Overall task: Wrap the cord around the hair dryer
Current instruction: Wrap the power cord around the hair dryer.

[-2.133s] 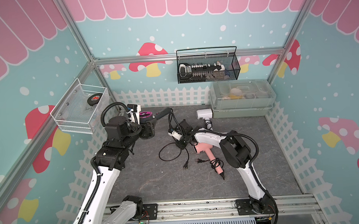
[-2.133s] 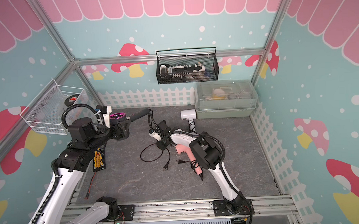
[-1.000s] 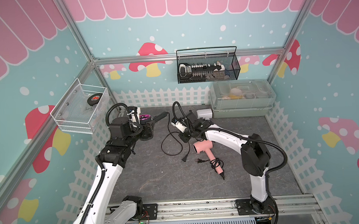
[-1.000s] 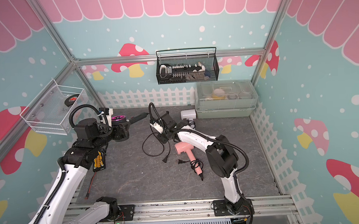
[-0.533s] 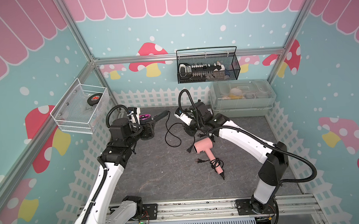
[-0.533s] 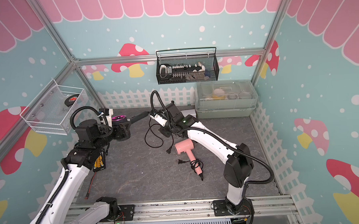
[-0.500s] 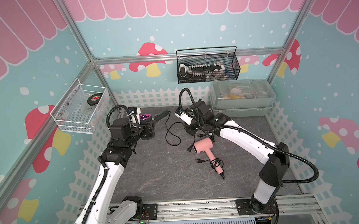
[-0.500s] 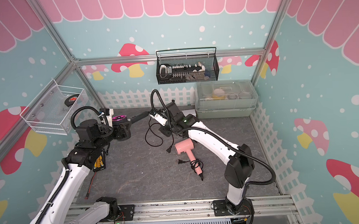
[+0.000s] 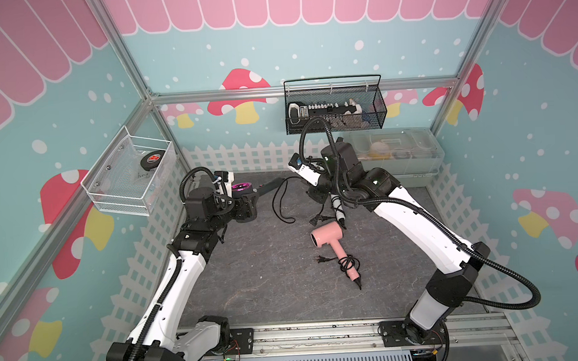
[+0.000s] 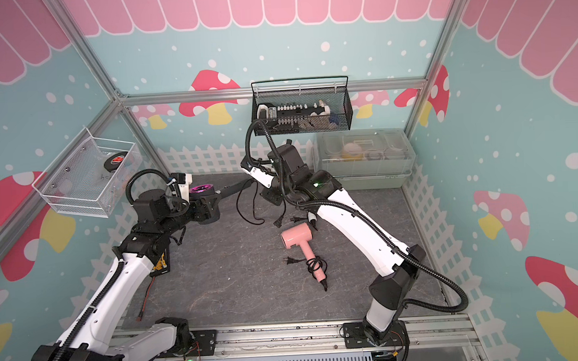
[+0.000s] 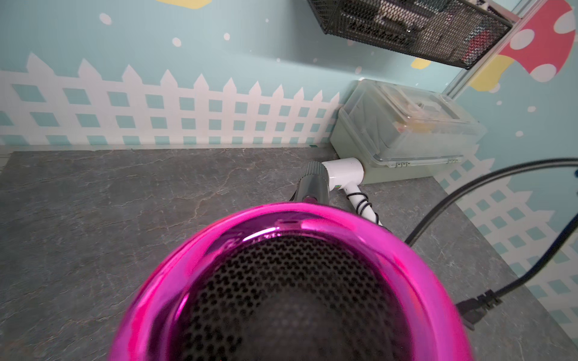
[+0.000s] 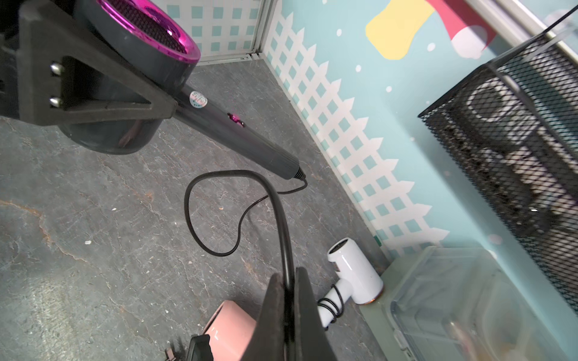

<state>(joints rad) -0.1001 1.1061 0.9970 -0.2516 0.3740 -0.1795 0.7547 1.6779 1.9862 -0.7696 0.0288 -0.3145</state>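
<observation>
right claw [image 12: 289, 300] clamped on cord [image 12: 282, 225], right wrist view only | left claw [image 9: 248, 205] gripped dryer [image 12: 237, 134], its jaws hidden in left wrist view

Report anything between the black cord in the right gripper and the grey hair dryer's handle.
Nothing visible. The black cord, pinched in the right gripper, hangs free beside the dark grey, magenta-ringed hair dryer; the pink plastic dryer lies clear.

My left gripper [image 9: 247, 205] has one hair dryer [image 9: 267, 186] at the far left of the table [image 9: 269, 289]; its cord [image 12: 284, 243] goes right to my right gripper [image 12: 286, 287]. A second dryer [image 9: 327, 235] lies in the middle, and a third dryer [image 11: 342, 170] far behind, against the box [image 9: 414, 159].
</observation>
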